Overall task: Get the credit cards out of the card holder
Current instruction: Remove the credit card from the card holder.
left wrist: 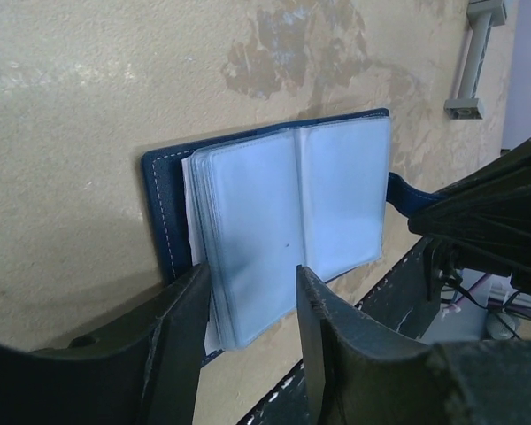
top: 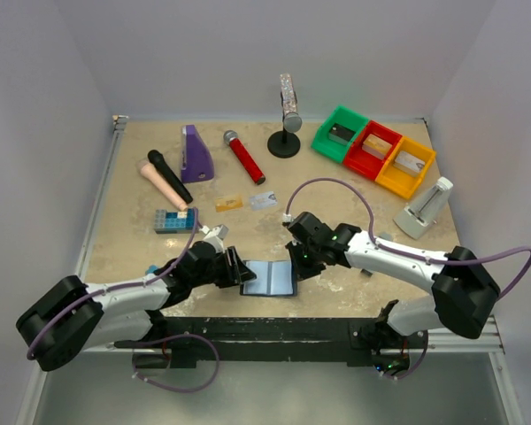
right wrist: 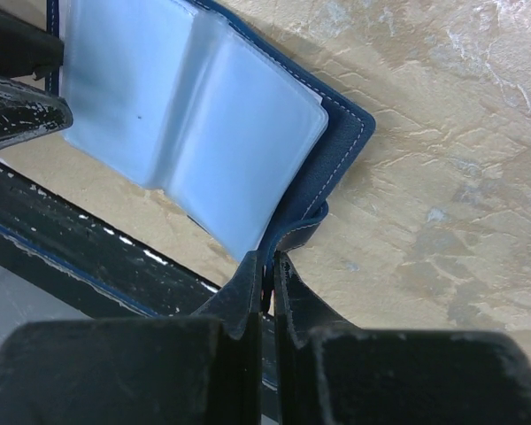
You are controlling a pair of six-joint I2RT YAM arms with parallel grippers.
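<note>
Bases of both arms sit at the near edge of the desk (top: 124, 232), and just past them I see the card holder (top: 270, 278) lying open and flat, pale blue-grey sleeves facing up inside its dark navy cover. My left tool (top: 239, 273) is at the holder's left side. In the left wrist view its fingers (left wrist: 181, 328) are spread apart with the near edge of the sleeve stack between them, and I cannot tell whether either finger touches it. My right tool (top: 294, 264) is at the holder's right edge. The right wrist view shows it pressed almost together, pinching the navy snap tab (right wrist: 301, 232) that curls off the cover. Farther out, well apart from the holder, two credit cards lie flat on the desk: an orange-gold card (top: 229, 204) and, just to its right, a silvery card (top: 263, 199). Left of them is a studded blue brick block (top: 173, 220). Beyond lie a pink handle (top: 159, 184) touching a black microphone (top: 164, 168), a purple block (top: 196, 153) and a red microphone (top: 244, 156). Near the far edge a sparkly microphone (top: 289, 102) stands upright on a black stand (top: 284, 144). To its right is a row of bins: a green bin (top: 323, 140), a red bin (top: 358, 162) and a yellow bin (top: 396, 184). A grey-white object (top: 423, 210) sits nearer on the right.
</note>
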